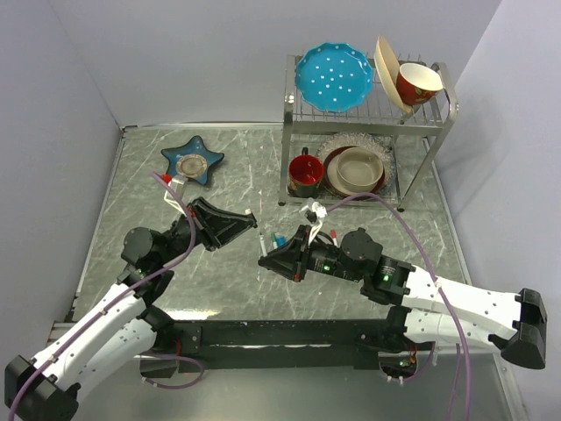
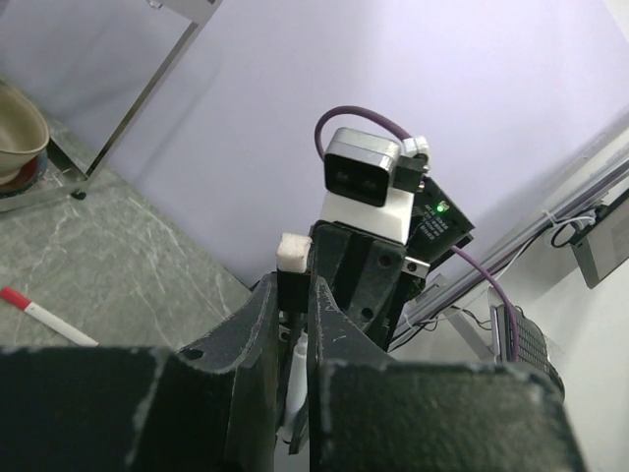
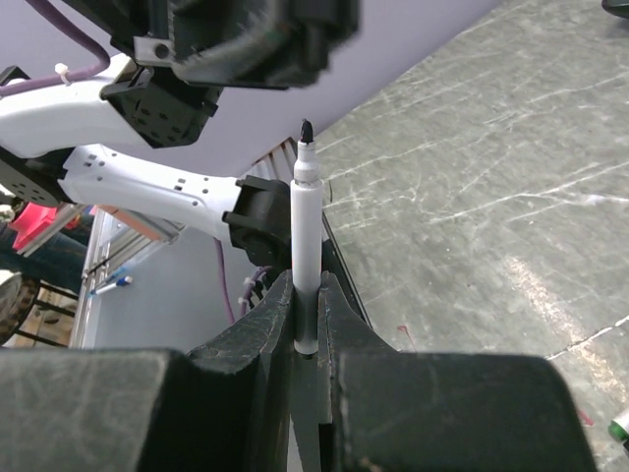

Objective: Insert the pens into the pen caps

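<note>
The right gripper (image 3: 307, 295) is clamped on the barrel of a white pen (image 3: 306, 236), held above the middle of the table. The pen's long axis aims its bare dark tip at the left gripper (image 2: 298, 285) just beyond, whose fingers pinch a small white piece (image 2: 295, 252), possibly a cap. This looks like the alignment step: next, tip and opening must share one line before they are pushed together.

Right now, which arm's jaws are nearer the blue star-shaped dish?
Left. Jaws of the left arm sit just below and right of the star-shaped dish in the top view. Jaws of the right arm, shut on a white pen, lie farther off, lower still.
</note>
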{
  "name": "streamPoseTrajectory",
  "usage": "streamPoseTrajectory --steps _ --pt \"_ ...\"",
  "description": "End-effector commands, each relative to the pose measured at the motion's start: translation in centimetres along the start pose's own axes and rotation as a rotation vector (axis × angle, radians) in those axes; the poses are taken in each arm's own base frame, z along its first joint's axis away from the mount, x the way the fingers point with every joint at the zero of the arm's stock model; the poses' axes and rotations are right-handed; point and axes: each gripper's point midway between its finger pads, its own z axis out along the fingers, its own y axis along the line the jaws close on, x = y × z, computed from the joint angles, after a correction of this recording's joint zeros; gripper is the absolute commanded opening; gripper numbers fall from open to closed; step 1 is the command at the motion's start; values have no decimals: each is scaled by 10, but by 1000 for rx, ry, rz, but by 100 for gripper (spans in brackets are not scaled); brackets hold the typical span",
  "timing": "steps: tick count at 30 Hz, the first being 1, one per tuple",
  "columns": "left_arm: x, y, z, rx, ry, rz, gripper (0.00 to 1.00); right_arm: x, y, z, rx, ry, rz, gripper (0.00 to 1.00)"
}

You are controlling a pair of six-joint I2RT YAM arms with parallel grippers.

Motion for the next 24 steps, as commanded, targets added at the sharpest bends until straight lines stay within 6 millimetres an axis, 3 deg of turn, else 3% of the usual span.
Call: streamPoseTrajectory --steps 1,24 --pt "-7 -6 0 -9 -17 28 1 -27 22 3 -60 -66 -28 0" --pt "1 -12 -4 5 10 -13 1 -23 21 8 -53 -54 -3 0"
